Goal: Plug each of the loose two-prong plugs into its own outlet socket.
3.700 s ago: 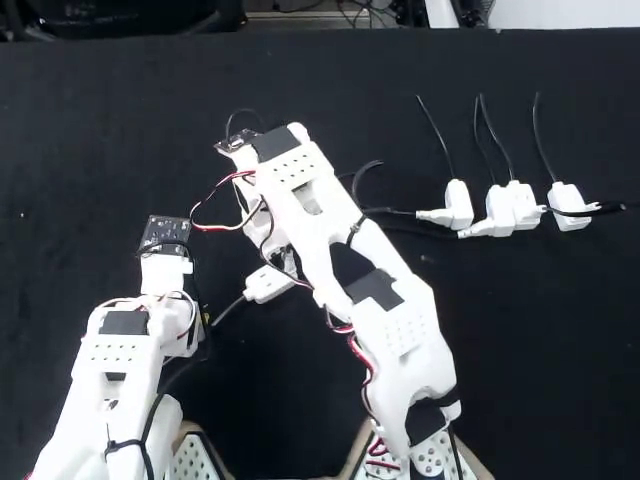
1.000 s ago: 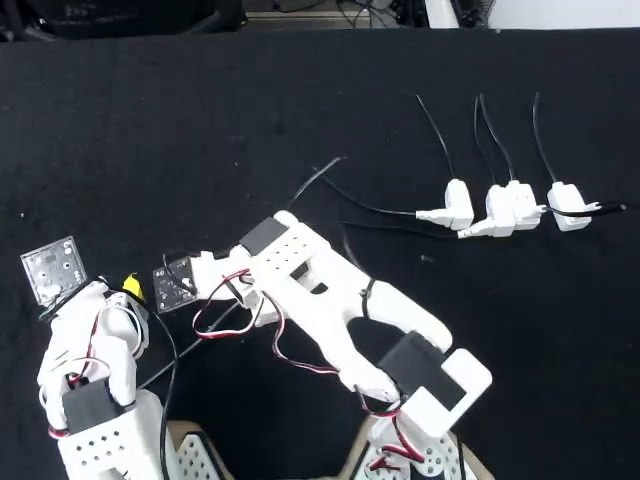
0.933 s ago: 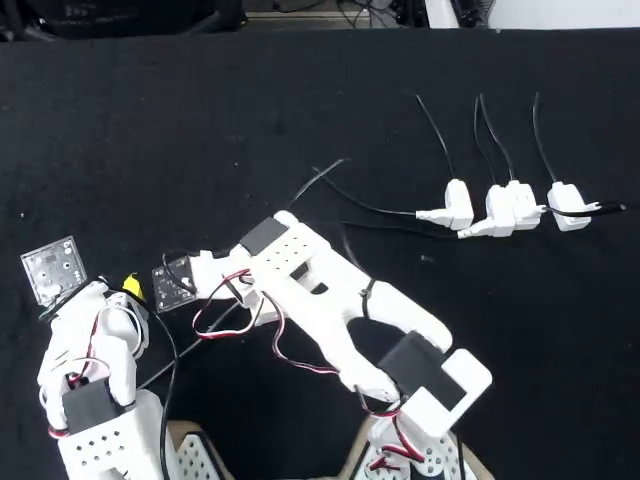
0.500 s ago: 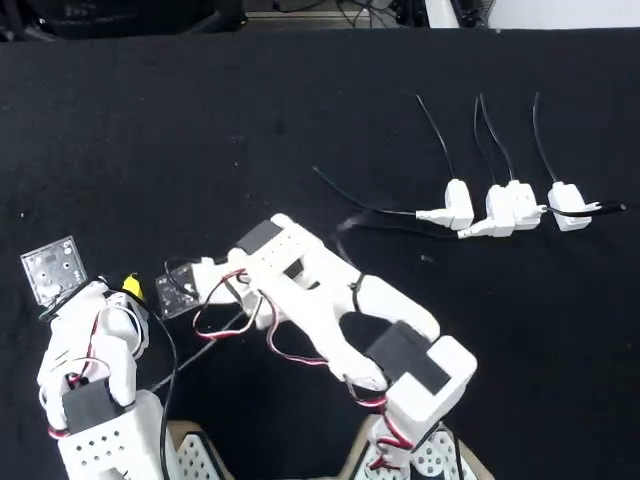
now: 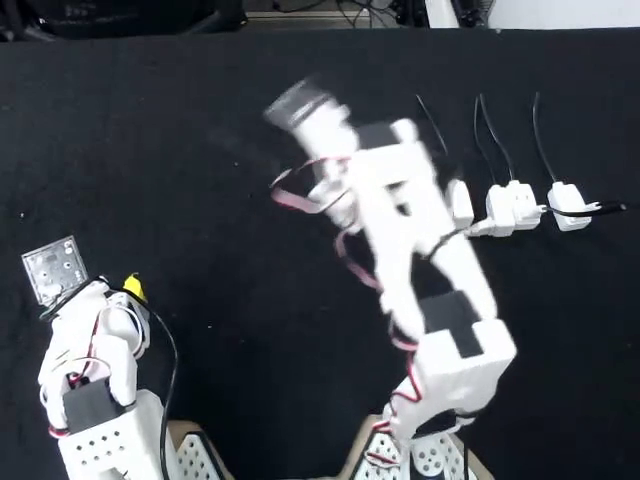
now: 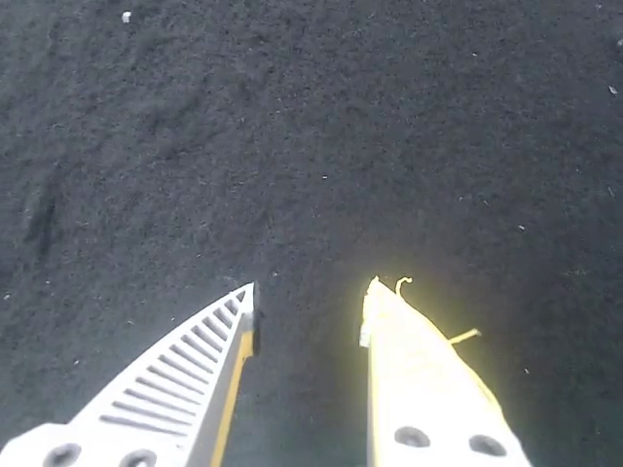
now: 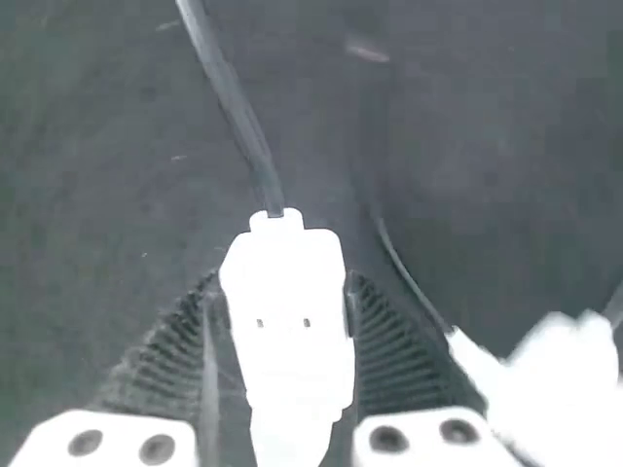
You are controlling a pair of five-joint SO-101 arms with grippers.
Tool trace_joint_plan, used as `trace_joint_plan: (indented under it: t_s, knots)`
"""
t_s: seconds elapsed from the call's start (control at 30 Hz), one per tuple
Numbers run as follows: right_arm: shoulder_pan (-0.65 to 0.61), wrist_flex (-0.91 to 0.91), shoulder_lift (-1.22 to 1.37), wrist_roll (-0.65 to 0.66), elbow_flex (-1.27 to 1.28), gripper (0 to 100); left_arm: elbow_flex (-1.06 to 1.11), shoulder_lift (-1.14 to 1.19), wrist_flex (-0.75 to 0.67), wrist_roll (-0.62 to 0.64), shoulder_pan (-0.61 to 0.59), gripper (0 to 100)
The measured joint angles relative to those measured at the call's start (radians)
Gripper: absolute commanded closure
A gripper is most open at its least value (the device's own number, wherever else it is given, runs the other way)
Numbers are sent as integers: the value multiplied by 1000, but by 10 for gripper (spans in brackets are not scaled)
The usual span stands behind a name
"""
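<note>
Right hand (image 7: 282,284) — clamped on a plug (image 7: 287,326) — has swung toward the sockets (image 5: 515,205).

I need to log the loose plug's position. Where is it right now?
Right wrist view: the plug is clamped in the right gripper, its black cord leading away over the black table.

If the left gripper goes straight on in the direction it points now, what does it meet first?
Most likely the black table cover: the left gripper, open, points down at it, with no object between in the left wrist view; the distance is unclear.
</note>
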Motion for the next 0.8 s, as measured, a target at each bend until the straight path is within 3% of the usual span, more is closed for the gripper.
trace_joint_plan:
  t_s: [0.13, 0.33, 0.57, 0.8]
  knots:
    - [144, 112, 57, -219, -209, 987, 0, 0, 0, -3, 21, 813]
    - [276, 124, 275, -232, -463, 988, 0, 0, 0, -3, 21, 813]
    - [350, 141, 635, -350, -770, 987, 0, 0, 0, -3, 21, 813]
    - [364, 287, 882, -367, -1163, 982, 0, 0, 0, -3, 21, 813]
